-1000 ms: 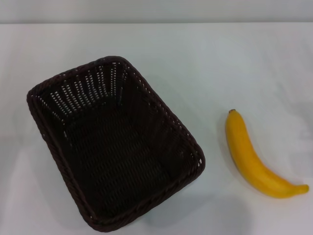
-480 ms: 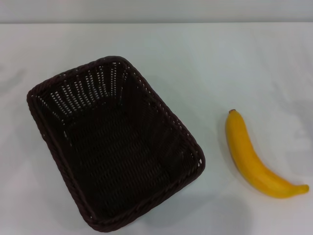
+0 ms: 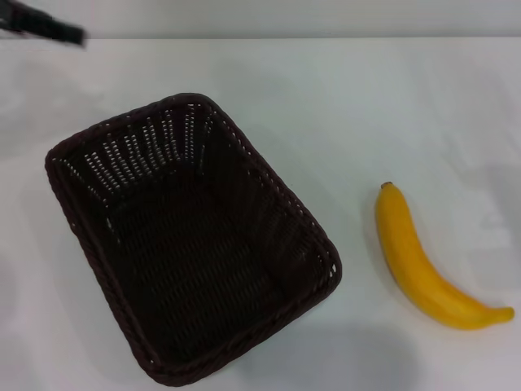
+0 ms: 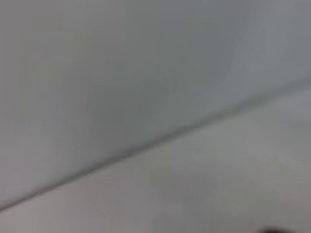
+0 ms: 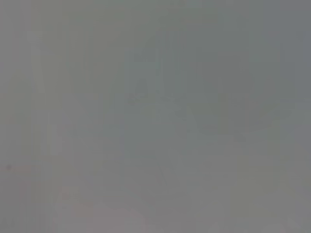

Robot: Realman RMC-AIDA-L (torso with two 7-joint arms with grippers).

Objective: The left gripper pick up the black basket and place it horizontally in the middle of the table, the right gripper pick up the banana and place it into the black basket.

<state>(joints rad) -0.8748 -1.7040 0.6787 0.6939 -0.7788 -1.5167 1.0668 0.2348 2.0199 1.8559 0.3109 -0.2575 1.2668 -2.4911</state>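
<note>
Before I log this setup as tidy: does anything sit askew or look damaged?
Only the black basket sits askew: it lies diagonally on the table, not horizontally, and left of centre. It is empty and looks intact. The banana lies whole to its right, apart from it.

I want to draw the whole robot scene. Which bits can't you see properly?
- Left end effector: head view's top left corner cuts it off; open or shut unclear.
- Right end effector: in no view.
- Dark woven wicker basket: near rim touches the bottom edge.
- Both wrist views: blurred grey.
</note>
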